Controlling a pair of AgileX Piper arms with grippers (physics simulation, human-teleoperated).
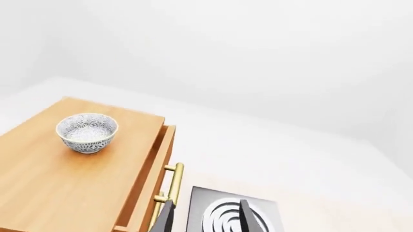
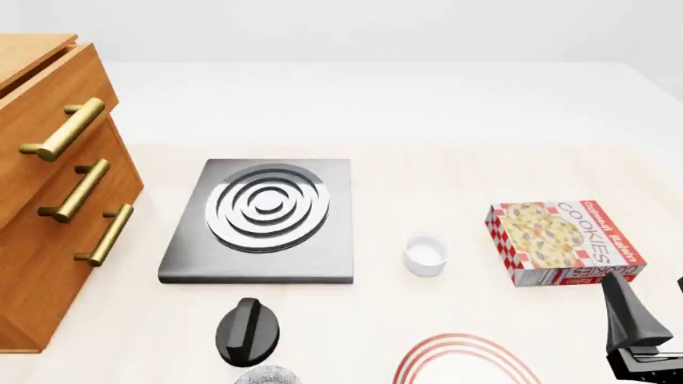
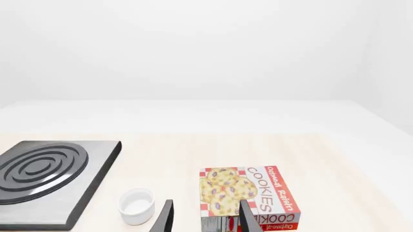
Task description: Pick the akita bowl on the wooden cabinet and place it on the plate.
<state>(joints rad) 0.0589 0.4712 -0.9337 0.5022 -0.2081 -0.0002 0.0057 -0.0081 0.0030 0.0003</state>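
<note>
Nearest the arms, one plate (image 2: 466,362) lies on the tabletop (image 2: 427,168), partly cut by the frame edge, well right of the wooden cabinet (image 2: 48,208). The right pincer (image 3: 203,217) is seen with fingers parted, holding nothing, above one cookie box (image 3: 248,195); the left pincer (image 1: 205,217) is likewise parted and empty. One small white bowl (image 2: 426,254) and one steel stove (image 2: 261,220) lie farther. One akita bowl (image 1: 86,132) stands upright, mouth upward, on the cabinet top; being round, no long axis is shown.
</note>
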